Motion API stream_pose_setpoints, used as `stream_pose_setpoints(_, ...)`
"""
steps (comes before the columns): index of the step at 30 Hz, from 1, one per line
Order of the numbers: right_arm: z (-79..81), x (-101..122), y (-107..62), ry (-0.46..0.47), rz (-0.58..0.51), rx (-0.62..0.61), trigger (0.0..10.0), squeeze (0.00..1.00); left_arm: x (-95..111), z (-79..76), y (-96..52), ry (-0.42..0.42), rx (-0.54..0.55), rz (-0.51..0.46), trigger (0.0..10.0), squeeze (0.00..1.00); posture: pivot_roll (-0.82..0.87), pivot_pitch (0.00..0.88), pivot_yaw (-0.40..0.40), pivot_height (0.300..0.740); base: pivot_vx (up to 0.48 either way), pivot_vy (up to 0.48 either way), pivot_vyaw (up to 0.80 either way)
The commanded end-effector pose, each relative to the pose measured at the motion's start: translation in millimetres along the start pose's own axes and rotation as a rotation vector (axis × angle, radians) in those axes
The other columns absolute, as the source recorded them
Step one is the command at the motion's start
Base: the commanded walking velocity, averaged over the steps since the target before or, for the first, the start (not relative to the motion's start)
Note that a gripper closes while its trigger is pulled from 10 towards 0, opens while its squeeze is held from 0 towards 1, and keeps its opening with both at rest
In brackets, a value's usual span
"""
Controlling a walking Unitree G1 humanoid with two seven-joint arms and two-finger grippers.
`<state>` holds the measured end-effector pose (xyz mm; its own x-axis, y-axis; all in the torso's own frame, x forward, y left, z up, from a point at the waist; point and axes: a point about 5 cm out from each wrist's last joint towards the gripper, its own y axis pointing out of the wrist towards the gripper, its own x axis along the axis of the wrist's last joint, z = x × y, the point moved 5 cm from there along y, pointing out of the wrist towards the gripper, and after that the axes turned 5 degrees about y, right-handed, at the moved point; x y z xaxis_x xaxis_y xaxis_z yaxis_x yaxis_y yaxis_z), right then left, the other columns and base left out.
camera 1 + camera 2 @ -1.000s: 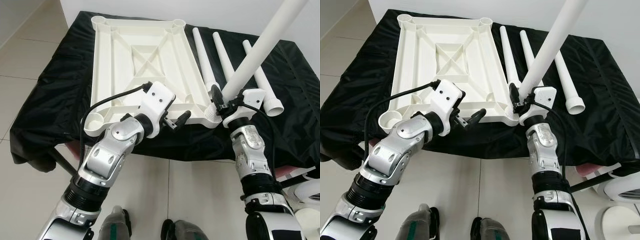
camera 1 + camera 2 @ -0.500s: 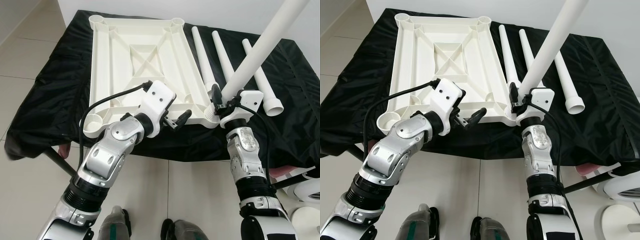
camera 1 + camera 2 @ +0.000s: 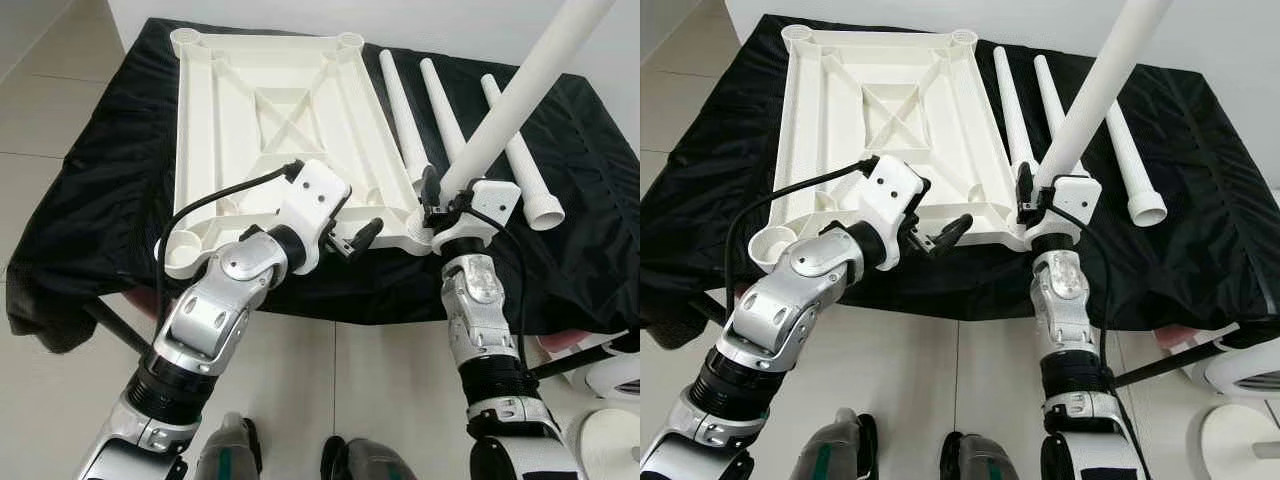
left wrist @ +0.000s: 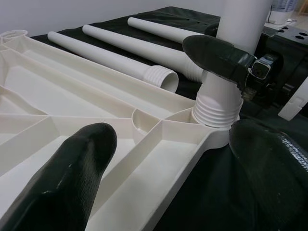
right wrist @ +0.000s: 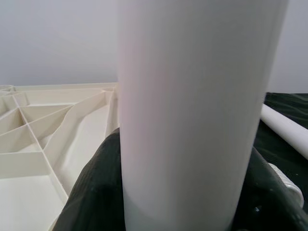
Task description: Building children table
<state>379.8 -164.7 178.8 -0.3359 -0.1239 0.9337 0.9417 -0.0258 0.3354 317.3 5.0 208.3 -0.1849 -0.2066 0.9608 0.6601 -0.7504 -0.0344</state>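
The white tabletop (image 3: 270, 110) lies upside down on the black-covered table (image 3: 110, 170), ribs facing up. My right gripper (image 3: 440, 195) is shut on a white leg (image 3: 510, 110) that stands tilted, its ribbed base (image 4: 216, 108) seated in the near right corner socket. In the right wrist view the leg (image 5: 192, 96) sits between the black fingers (image 5: 96, 192). My left gripper (image 3: 360, 238) hovers open at the tabletop's near edge, just left of that corner, holding nothing. Three loose legs (image 3: 445, 105) lie side by side on the cloth to the right.
The cloth hangs over the table's near edge (image 3: 330, 295). Tiled floor lies below, with my feet (image 3: 350, 465) close to the table. A white rounded object (image 3: 610, 440) and a dark rod (image 3: 580, 360) are at the lower right.
The camera has shifted a little. My right forearm has swung in under its gripper while the leg stays held in the corner socket. The left gripper has kept its place.
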Motion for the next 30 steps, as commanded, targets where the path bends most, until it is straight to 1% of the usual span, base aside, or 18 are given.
stream_pose_setpoints(1, -16.1, -37.9, -19.4, -0.027, 0.151, -0.104, 10.0, 0.0, -0.1, -3.2, -1.9, -0.013, -0.011, 0.0, 10.0, 0.0, 0.1, 0.131, -0.061, 0.74, 0.0, 0.0, 0.0)
stream_pose_setpoints(9, -18.6, -35.8, -21.0, -0.054, 0.134, -0.178, 10.0, 0.0, 0.6, -2.5, -2.6, -0.012, -0.009, 0.0, 10.0, 0.0, 0.11, 0.133, -0.059, 0.74, 0.0, 0.0, 0.0)
stream_pose_setpoints(24, -18.3, -37.6, -22.7, -0.096, 0.132, -0.296, 10.0, 0.0, 1.5, -2.0, -4.8, -0.015, -0.007, 0.006, 10.0, 0.0, 0.12, 0.148, -0.054, 0.74, 0.0, 0.0, 0.0)
stream_pose_setpoints(27, -17.9, -37.2, -22.2, -0.114, 0.117, -0.339, 10.0, 0.0, 2.2, -1.1, -5.8, -0.015, -0.005, 0.008, 10.0, 0.0, 0.13, 0.152, -0.053, 0.74, 0.0, 0.0, 0.0)
stream_pose_setpoints(30, -16.3, -37.6, -21.8, -0.119, 0.112, -0.354, 10.0, 0.0, 2.8, -0.9, -6.3, -0.014, -0.005, 0.008, 10.0, 0.0, 0.13, 0.154, -0.052, 0.74, 0.0, 0.0, 0.0)
